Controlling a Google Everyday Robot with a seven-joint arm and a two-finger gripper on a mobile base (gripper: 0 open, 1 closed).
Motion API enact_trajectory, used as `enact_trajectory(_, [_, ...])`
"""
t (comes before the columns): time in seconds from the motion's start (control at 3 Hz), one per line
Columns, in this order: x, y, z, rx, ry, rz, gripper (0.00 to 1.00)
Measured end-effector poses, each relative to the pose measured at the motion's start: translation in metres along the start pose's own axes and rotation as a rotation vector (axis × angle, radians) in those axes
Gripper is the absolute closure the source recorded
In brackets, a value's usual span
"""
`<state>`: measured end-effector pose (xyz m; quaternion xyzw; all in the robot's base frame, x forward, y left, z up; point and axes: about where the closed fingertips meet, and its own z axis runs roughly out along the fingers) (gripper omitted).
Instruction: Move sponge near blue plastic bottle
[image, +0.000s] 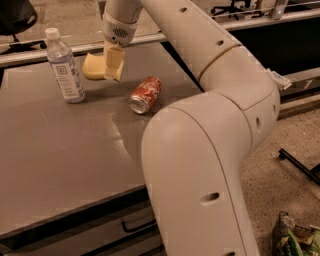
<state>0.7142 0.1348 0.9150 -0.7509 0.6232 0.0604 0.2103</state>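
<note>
The pale yellow sponge is at the back of the grey table, just right of the blue plastic bottle. The bottle stands upright with a white cap and a white label. My gripper hangs from the white arm that reaches over the table. It is open at the sponge's right end, and its yellowish fingers cover that end. A small gap shows between the sponge and the bottle.
A red soda can lies on its side to the right of the sponge. My big white arm fills the right of the view. A rail runs behind the table. A drawer handle shows under the table's front edge.
</note>
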Motion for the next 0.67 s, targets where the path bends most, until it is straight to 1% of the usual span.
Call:
enact_trajectory(0.33, [-0.0008,-0.0009,0.0023,0.001,-0.002,0.0,0.0])
enact_trajectory(0.67, [-0.0008,-0.0009,0.0023,0.001,-0.002,0.0,0.0])
